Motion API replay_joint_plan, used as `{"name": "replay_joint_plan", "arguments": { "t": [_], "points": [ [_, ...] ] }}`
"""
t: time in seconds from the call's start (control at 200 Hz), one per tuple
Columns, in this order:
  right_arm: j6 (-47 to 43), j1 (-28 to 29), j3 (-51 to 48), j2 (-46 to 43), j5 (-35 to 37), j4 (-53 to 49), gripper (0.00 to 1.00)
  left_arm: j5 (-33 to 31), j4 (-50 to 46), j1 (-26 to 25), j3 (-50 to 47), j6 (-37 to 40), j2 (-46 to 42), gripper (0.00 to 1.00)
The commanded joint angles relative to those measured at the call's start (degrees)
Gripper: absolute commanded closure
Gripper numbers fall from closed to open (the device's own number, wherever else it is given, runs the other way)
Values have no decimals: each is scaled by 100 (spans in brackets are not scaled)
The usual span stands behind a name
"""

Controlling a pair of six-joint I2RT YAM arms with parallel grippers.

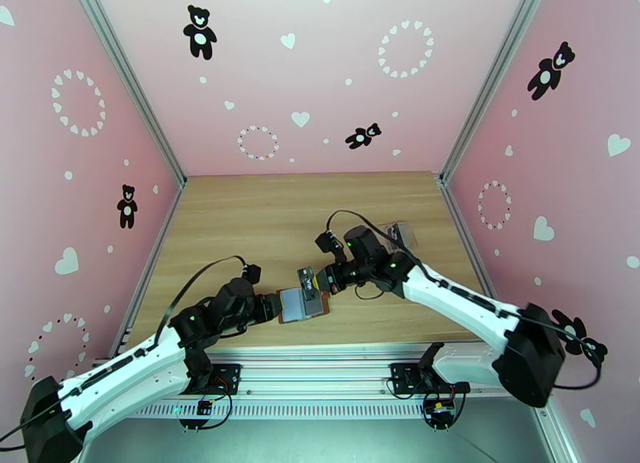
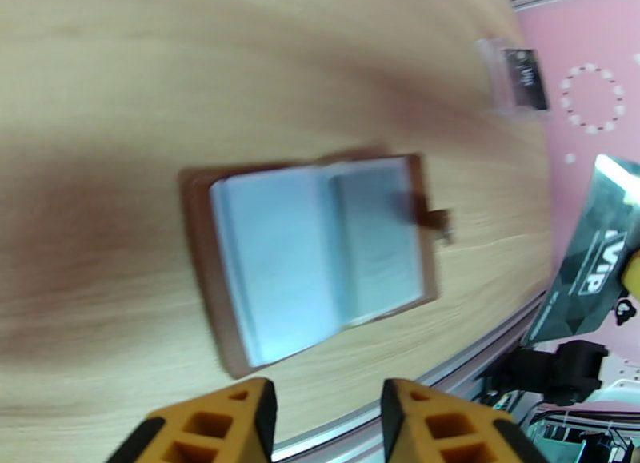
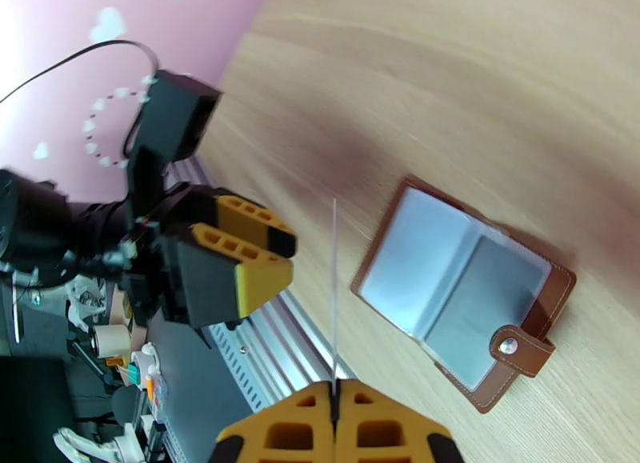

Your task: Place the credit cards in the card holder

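Observation:
The card holder (image 1: 302, 305) lies open on the table near the front edge, brown leather with greyish clear pockets facing up and its snap tab (image 3: 520, 349) at one side. My left gripper (image 1: 274, 306) hovers just off its left edge, fingers (image 2: 240, 421) apart with nothing between them. The right gripper (image 1: 318, 281) is shut on a dark credit card (image 1: 307, 280), held on edge above the holder's far side. That card (image 3: 334, 297) appears as a thin line in the right wrist view. Another credit card (image 2: 526, 77) rests in a clear box.
A clear plastic box (image 1: 400, 234) sits on the table behind the right arm. The metal rail of the table's front edge (image 1: 336, 353) runs just below the card holder. Pink walls enclose the table on three sides.

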Motion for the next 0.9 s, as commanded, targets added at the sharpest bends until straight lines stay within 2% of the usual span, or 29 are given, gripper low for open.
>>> {"name": "replay_joint_plan", "arguments": {
  "t": [0.0,0.22,0.38,0.896],
  "points": [
    [504,26,-111,503,-4,562,100,-55,319,33,104,13,337,66],
    [879,43,-224,1221,-53,1128,100,-32,505,34,156,65,1392,73],
    [893,99,-181,1496,-75,1176,100,64,857,26,158,86,1897,77],
    [1011,97,-328,1689,198,1049,100,-131,787,25,312,107,2162,80]
  ]
}}
